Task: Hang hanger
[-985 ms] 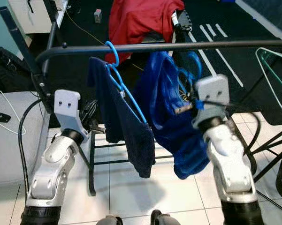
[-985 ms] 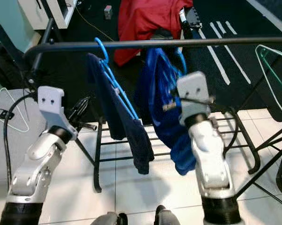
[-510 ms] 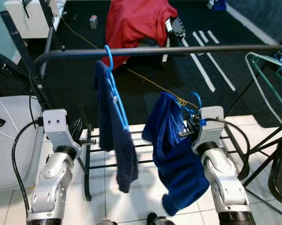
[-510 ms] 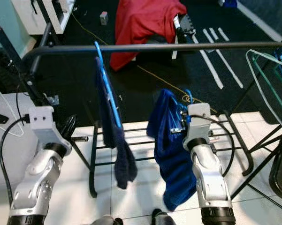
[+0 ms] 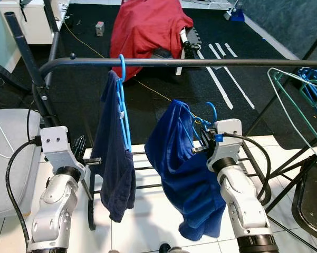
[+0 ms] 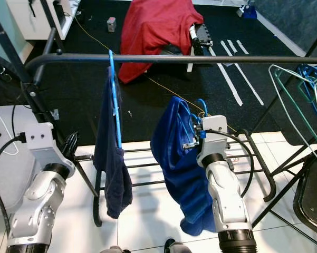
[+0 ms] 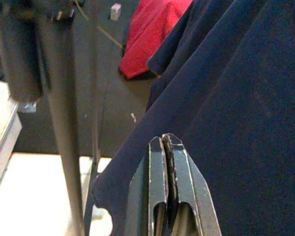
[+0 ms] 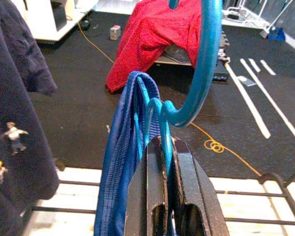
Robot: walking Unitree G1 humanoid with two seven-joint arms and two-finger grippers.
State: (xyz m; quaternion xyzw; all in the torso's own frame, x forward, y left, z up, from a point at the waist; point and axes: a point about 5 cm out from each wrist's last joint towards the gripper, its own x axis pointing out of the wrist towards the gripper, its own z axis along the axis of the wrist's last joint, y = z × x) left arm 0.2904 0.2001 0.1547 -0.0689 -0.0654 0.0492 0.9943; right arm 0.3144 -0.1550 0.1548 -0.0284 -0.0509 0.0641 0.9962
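Jaws of the right gripper are clamped on the neck of a blue plastic hanger carrying a royal blue shirt, held well below the black clothes rail with its hook pointing up. Further left, a navy shirt hangs from the rail on a second blue hanger. Beside that navy shirt, the left gripper has its jaws together, empty; behind the rail, a red cloth lies over an object on the dark floor mat.
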